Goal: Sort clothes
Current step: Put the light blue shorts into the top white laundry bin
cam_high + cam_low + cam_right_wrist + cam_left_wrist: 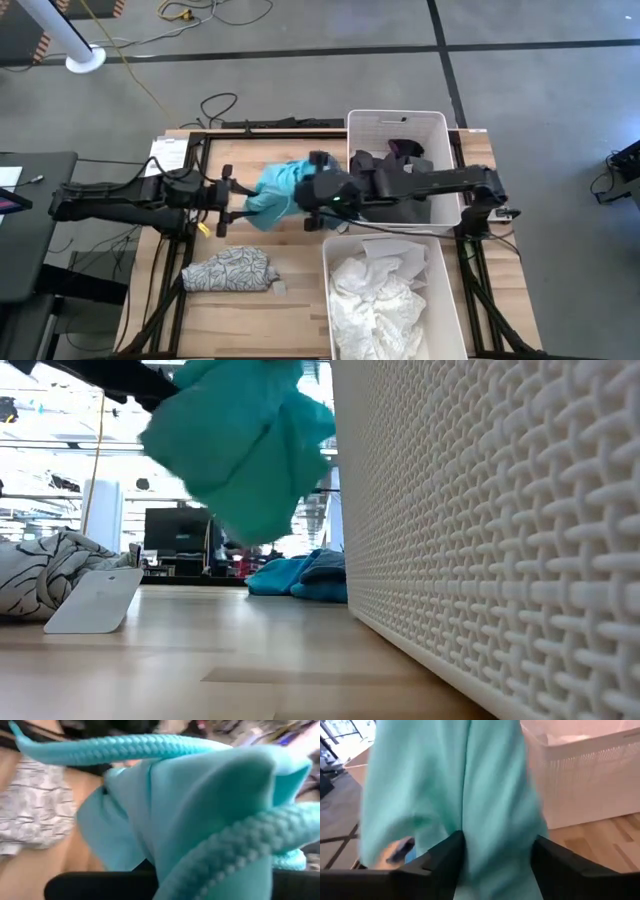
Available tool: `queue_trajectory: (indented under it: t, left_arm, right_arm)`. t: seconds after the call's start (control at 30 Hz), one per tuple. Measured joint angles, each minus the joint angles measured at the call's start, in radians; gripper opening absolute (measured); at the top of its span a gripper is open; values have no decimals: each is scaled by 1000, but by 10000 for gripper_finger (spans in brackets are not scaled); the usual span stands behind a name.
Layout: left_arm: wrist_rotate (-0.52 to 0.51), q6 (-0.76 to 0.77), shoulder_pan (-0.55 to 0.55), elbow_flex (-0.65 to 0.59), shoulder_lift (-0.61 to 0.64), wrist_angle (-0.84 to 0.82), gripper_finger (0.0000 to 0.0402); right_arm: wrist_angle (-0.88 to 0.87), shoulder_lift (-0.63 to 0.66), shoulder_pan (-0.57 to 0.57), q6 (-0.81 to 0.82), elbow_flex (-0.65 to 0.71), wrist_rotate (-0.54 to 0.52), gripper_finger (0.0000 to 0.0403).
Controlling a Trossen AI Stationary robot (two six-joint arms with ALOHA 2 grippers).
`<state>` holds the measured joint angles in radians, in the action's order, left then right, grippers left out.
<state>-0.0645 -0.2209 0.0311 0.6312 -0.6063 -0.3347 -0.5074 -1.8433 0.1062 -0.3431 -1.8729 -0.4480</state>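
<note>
Above the bench (300,290), the left gripper (238,197) is opening and the right gripper (312,195) is closed on the teal garment (275,193), lifted between them.

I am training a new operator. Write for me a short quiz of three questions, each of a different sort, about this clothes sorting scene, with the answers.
1. True or false: the teal garment lies flat on the table.
2. Which bin holds the white clothes? A) the far bin B) the near bin
3. Fill in: on the table, on the left arm's side, lies a white garment with a dark ____ print.

Key
1. False: in the low view it hangs in the air, and the left gripper and right gripper both meet it.
2. B. The far bin holds dark clothes.
3. Leaf: the leaf-print garment.
</note>
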Motion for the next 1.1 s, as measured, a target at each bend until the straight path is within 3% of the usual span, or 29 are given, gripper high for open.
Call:
queue_trajectory:
  t: [0.4,0.57,0.93,1.1]
  left_arm:
    - [-5,113,0,-25,11,-150,219]
    - [3,134,0,-66,6,-143,220]
    - [15,151,0,-125,-2,-73,220]
    - [15,151,0,-125,-2,-67,220]
  right_arm:
    - [-84,281,45,-51,-5,-391,35]
    - [-253,373,10,29,-6,-525,35]
    - [-924,389,-185,544,-4,-539,35]
    - [-1062,339,-230,654,6,-483,35]
